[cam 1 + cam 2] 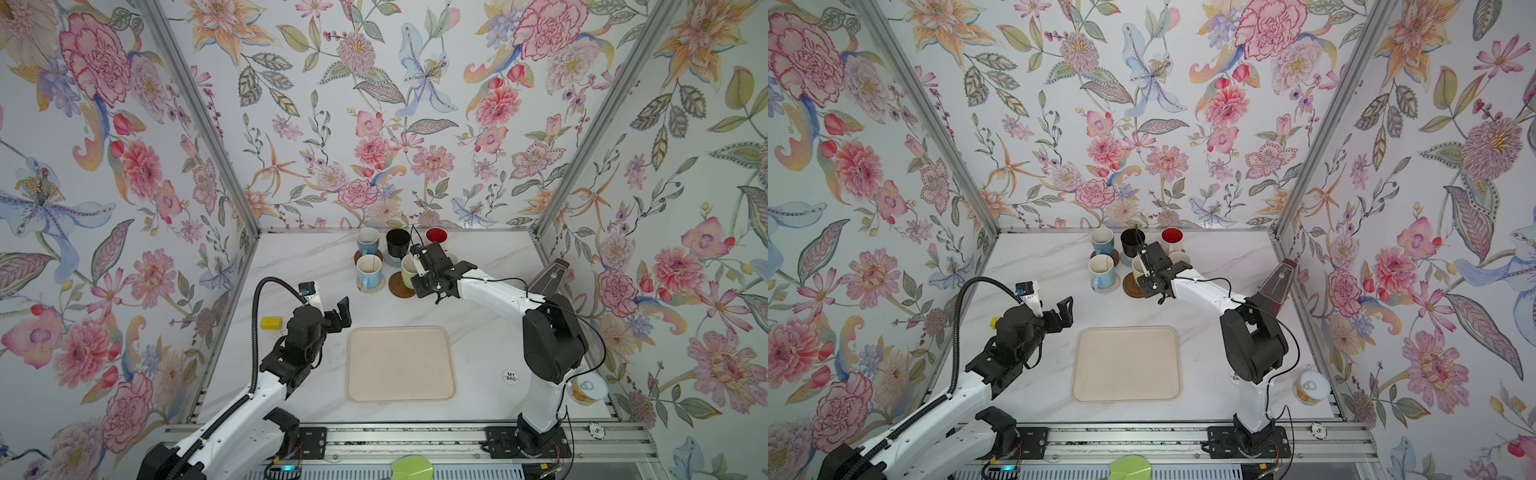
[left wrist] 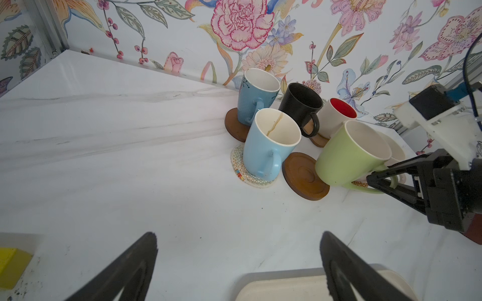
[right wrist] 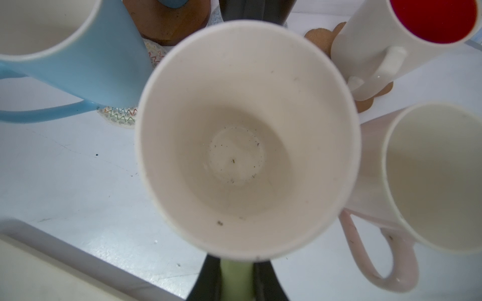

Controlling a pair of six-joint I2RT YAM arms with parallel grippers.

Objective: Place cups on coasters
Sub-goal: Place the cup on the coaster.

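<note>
Marble tabletop (image 1: pixel 299 266), cups (image 1: pixel 369 270) clustered rearward

Green cup (image 2: pixel 349 153) tilted, beside dark brown coaster (image 2: pixel 305 177)

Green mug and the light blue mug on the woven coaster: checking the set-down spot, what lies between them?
An unoccupied dark brown round coaster lies there, clearest in the left wrist view.

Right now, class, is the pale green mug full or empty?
Empty. The right wrist view looks straight into the pale green mug: its cream bottom is bare apart from a few dark specks.
</note>
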